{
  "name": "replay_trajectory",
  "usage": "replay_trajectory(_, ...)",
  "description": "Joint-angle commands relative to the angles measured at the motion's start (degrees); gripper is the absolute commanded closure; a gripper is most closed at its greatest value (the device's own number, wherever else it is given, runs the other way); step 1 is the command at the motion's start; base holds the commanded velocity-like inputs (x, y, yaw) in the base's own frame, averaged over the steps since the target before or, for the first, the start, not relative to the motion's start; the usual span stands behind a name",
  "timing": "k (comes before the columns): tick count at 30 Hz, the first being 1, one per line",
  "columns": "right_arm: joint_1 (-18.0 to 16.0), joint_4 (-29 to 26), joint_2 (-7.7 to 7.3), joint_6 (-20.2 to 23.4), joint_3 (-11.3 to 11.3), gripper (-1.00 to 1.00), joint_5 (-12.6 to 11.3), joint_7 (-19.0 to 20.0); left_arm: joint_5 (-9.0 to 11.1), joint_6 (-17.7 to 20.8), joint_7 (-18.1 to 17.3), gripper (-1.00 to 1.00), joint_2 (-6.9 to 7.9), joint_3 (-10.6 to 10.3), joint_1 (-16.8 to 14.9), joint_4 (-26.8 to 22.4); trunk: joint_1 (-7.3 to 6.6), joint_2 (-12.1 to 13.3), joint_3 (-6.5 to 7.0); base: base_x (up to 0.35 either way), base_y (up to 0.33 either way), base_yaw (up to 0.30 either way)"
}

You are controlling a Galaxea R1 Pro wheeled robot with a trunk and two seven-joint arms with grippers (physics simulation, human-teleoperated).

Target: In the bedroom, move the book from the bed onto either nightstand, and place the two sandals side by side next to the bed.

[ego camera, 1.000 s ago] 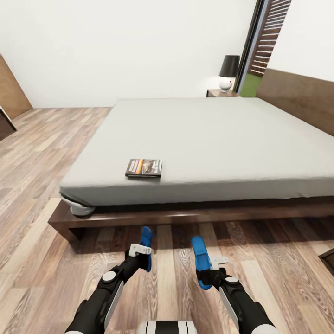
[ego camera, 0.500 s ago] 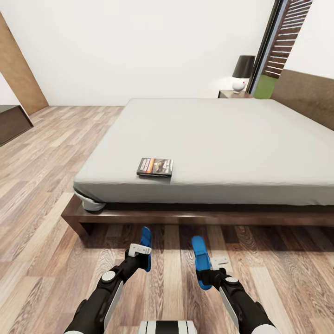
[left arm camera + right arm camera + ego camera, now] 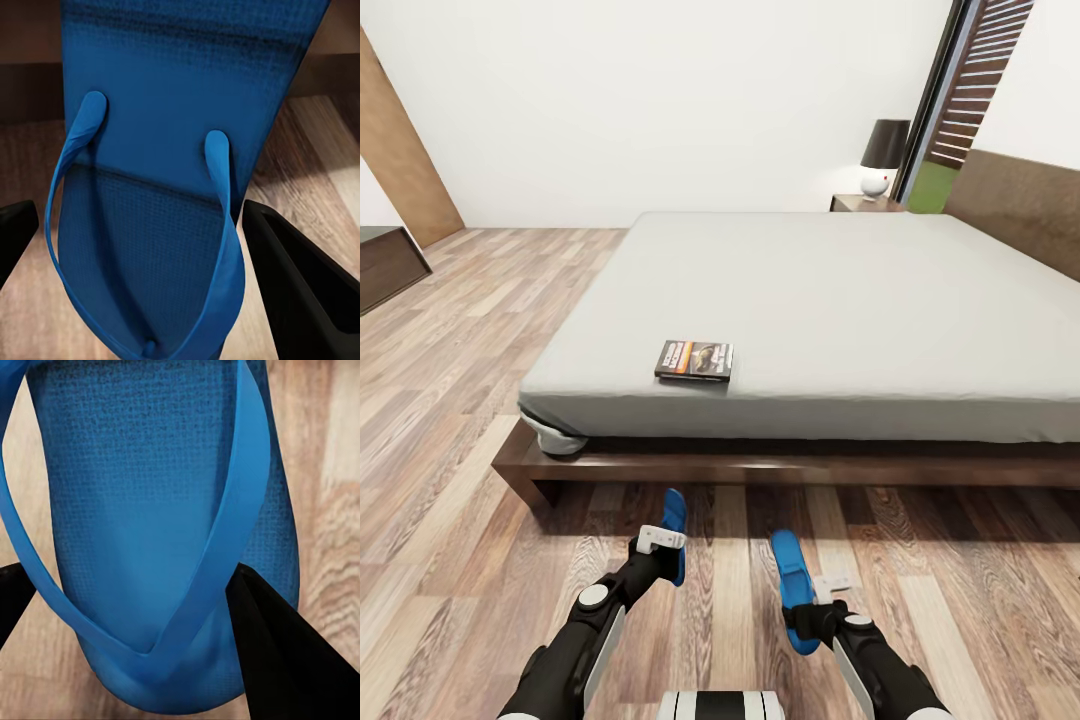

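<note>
Wood-plank floor (image 3: 450,470) spreads before the bed (image 3: 830,300), where we see the book (image 3: 694,360) lying near the mattress's front edge. Our left gripper (image 3: 665,545) is clamped on one blue sandal (image 3: 675,530) and our right gripper (image 3: 810,600) on the other sandal (image 3: 792,575), both beside the bed frame.

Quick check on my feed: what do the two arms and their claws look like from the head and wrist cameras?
Both arms are glossy black with white side panels and round grey joint caps. The left claw and right claw each sit on a white bracket. In the wrist views their fingers are plain matte black wedges. No cables or markings show.
</note>
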Motion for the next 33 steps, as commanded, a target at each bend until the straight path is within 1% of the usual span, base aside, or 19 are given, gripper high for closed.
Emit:
replay_trajectory(1, 0.00, -0.08, 0.00, 0.38, -0.04, 1.00, 0.39, 0.13, -0.62, 0.20, -0.25, 1.00, 0.02, 0.15, 0.01, -0.12, -0.01, -0.02, -0.04, 0.000, 0.000, 0.000)
replay_trajectory(3, 0.00, -0.03, -0.02, 0.39, -0.04, 1.00, 0.37, 0.13, -0.62, 0.20, -0.25, 1.00, 0.19, 0.16, 0.01, -0.12, -0.01, -0.02, -0.04, 0.000, 0.000, 0.000)
replay_trajectory(7, 0.00, 0.64, -0.11, 0.39, -0.04, 1.00, 0.27, 0.20, -0.60, 0.20, -0.30, 1.00, 1.02, 0.15, 0.01, -0.20, -0.01, -0.02, -0.04, 0.000, 0.000, 0.000)
replay_trajectory(9, 0.00, 0.76, -0.13, 0.38, -0.10, 1.00, 0.22, 0.21, -0.61, 0.20, -0.28, 1.00, 1.08, 0.17, 0.00, -0.21, -0.01, -0.02, -0.04, 0.000, 0.000, 0.000)
replay_trajectory(10, 0.14, 0.78, -0.50, 0.33, -0.35, 1.00, 0.20, 0.20, -0.62, 0.20, -0.25, 1.00, 1.24, 0.21, 0.02, -0.16, -0.01, -0.02, -0.04, 0.000, 0.000, 0.000)
replay_trajectory(11, 0.15, 0.78, -0.52, 0.32, -0.43, 1.00, 0.20, 0.17, -0.62, 0.20, -0.25, 1.00, 1.28, 0.21, 0.02, -0.13, -0.01, -0.02, -0.04, 0.000, 0.000, 0.000)
replay_trajectory(12, 0.17, 0.79, -0.54, 0.32, -0.50, 1.00, 0.20, 0.15, -0.62, 0.20, -0.25, 1.00, 1.56, 0.21, 0.02, -0.08, -0.01, -0.02, -0.04, 0.000, 0.000, 0.000)
replay_trajectory(14, 0.19, 0.79, -0.81, 0.22, -0.63, 1.00, 0.20, 0.13, -0.60, 0.20, -0.25, 1.00, 2.97, 0.23, 0.02, 0.47, -0.01, -0.02, -0.04, 0.000, 0.000, 0.000)
replay_trajectory(16, 0.24, 0.78, -1.43, -1.36, -0.70, 1.00, 0.20, 0.12, -0.56, 0.20, -0.25, 1.00, 3.98, 0.54, 0.02, 1.50, -0.01, -0.02, -0.04, 0.000, 0.000, 0.000)
replay_trajectory(17, 0.25, 0.78, -2.01, -3.49, -0.72, 1.00, 0.20, 0.12, -0.58, 0.20, -0.25, 1.00, 4.64, 1.51, 0.02, 1.95, -0.01, -0.02, -0.04, 0.000, 0.000, 0.000)
replay_trajectory(19, 0.26, 0.78, -2.74, -5.51, -0.74, 1.00, 0.20, 0.15, -0.62, 0.21, -0.25, 1.00, 5.51, 3.81, 0.02, 2.25, -0.01, -0.02, -0.04, 0.000, 0.000, 0.000)
replay_trajectory(21, 0.26, 0.81, -3.16, -6.40, -0.80, 1.00, 0.20, 0.13, -0.71, 0.24, -0.18, 1.00, 6.12, 6.40, 0.02, 2.90, -0.01, -0.02, -0.04, 0.000, 0.000, 0.000)
replay_trajectory(23, 0.27, 0.84, -3.38, -6.80, -0.97, 1.00, 0.20, -0.02, -0.92, 0.21, -0.06, 1.00, 6.43, 8.17, 0.02, 4.65, -0.01, -0.02, -0.04, 0.000, 0.000, 0.000)
replay_trajectory(25, 0.27, 0.81, -3.48, -6.96, -1.36, 1.00, 0.20, -0.09, -1.05, 0.23, 0.08, 1.00, 7.06, 9.00, 0.02, 5.65, -0.01, -0.02, -0.04, 0.000, 0.000, 0.000)
replay_trajectory(28, 0.27, 0.78, -3.53, -7.05, -1.74, 1.00, 0.20, -0.13, -1.13, 0.88, 0.57, 1.00, 7.96, 9.54, 0.02, 6.21, -0.01, -0.02, -0.04, 0.000, 0.000, 0.000)
replay_trajectory(30, 0.27, 0.78, -3.52, -7.06, -1.78, 1.00, 0.20, -0.14, -1.18, 3.18, 1.49, 1.00, 8.12, 9.63, 0.02, 6.25, -0.01, -0.02, -0.04, 0.000, 0.000, 0.000)
replay_trajectory(33, 0.27, 0.78, -3.53, -7.07, -1.80, 1.00, 0.20, -0.14, -1.22, 8.00, 3.94, 1.00, 8.20, 9.68, 0.02, 5.21, -0.01, -0.02, -0.04, 0.000, 0.000, 0.000)
